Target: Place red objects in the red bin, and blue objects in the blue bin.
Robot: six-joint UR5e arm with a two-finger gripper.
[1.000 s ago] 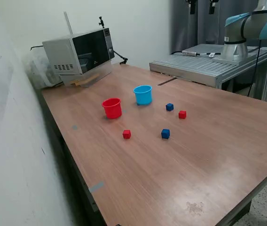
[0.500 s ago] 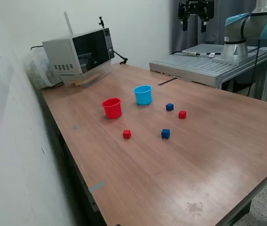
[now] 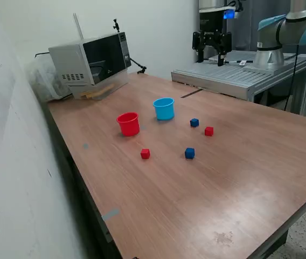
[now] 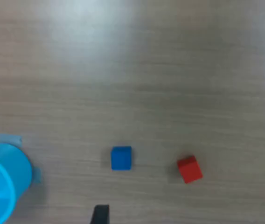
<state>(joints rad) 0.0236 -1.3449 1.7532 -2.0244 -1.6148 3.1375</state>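
The gripper [image 3: 211, 56] is being held high above the far part of the wooden table [image 3: 239, 162], its two dark fingers spread apart and nothing being gripped between them; in the wrist view only the finger tips are being shown at the picture's edge, with bare wood grain between them. Well below the gripper, and nearer the camera in the exterior view, a small dark blue cube [image 3: 194, 122] and a small red cube [image 3: 209, 131] are lying near each other but apart; the same pair is being seen from above in the wrist view, the blue cube [image 4: 121, 157] square-on and the red cube [image 4: 189, 169] turned slightly askew. The light blue cup [image 3: 164, 108], round, smooth and slightly tapered, is standing upright towards the exterior view's left of those cubes; in the wrist view only part of it [image 4: 2, 182] is being shown, its hollow looking empty. The red cup [image 3: 128, 123], of the same shape, the second red cube [image 3: 145, 154] and the second blue cube [image 3: 189, 153] are being shown in the exterior view alone, all four cubes lying on the table outside the cups; a grey microwave [image 3: 88, 59] is standing at the table's far corner.
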